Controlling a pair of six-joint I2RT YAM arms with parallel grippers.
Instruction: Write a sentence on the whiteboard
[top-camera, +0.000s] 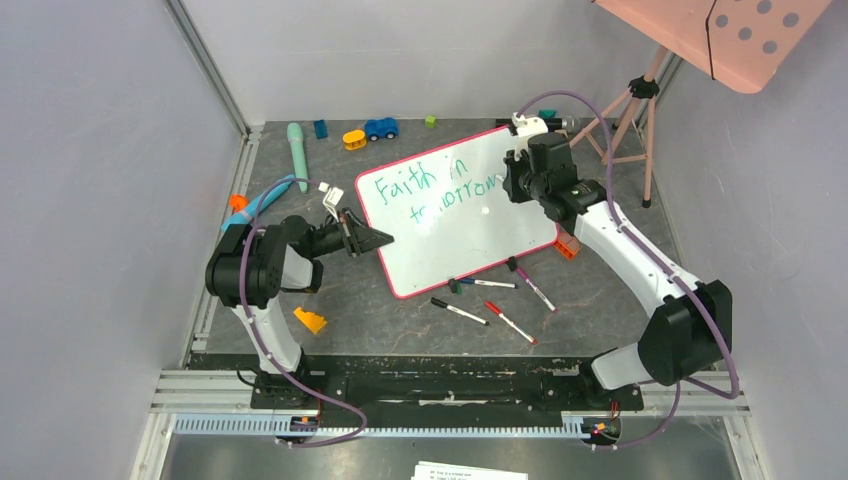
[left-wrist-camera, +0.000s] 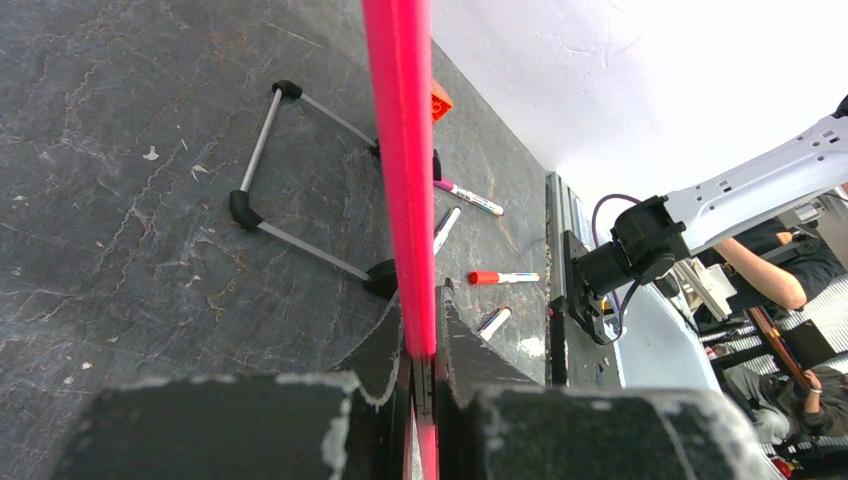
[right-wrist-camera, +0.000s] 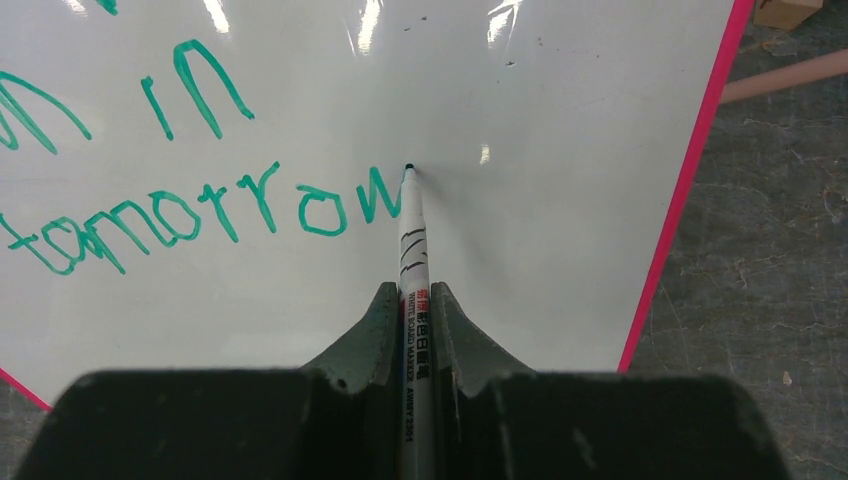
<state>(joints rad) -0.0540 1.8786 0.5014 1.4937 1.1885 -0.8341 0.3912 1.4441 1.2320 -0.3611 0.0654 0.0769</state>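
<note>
The whiteboard (top-camera: 480, 235) with a pink-red rim stands tilted on the table. Green words "Faith in" and "tomorrow" (top-camera: 425, 190) run in two lines. My right gripper (top-camera: 520, 180) is shut on a white whiteboard marker (right-wrist-camera: 413, 250); its tip touches the board just right of the "w" of the sentence (right-wrist-camera: 200, 215). My left gripper (top-camera: 378, 238) is shut on the board's rim (left-wrist-camera: 405, 180) at its left edge, seen edge-on in the left wrist view.
Several loose markers (top-camera: 495, 300) lie in front of the board. An orange block (top-camera: 310, 320), toy pieces (top-camera: 380, 128) and a teal tool (top-camera: 297, 150) lie around. A pink dotted panel on a tripod (top-camera: 640, 110) stands at the back right. The board's wire foot (left-wrist-camera: 270, 180) rests on the table.
</note>
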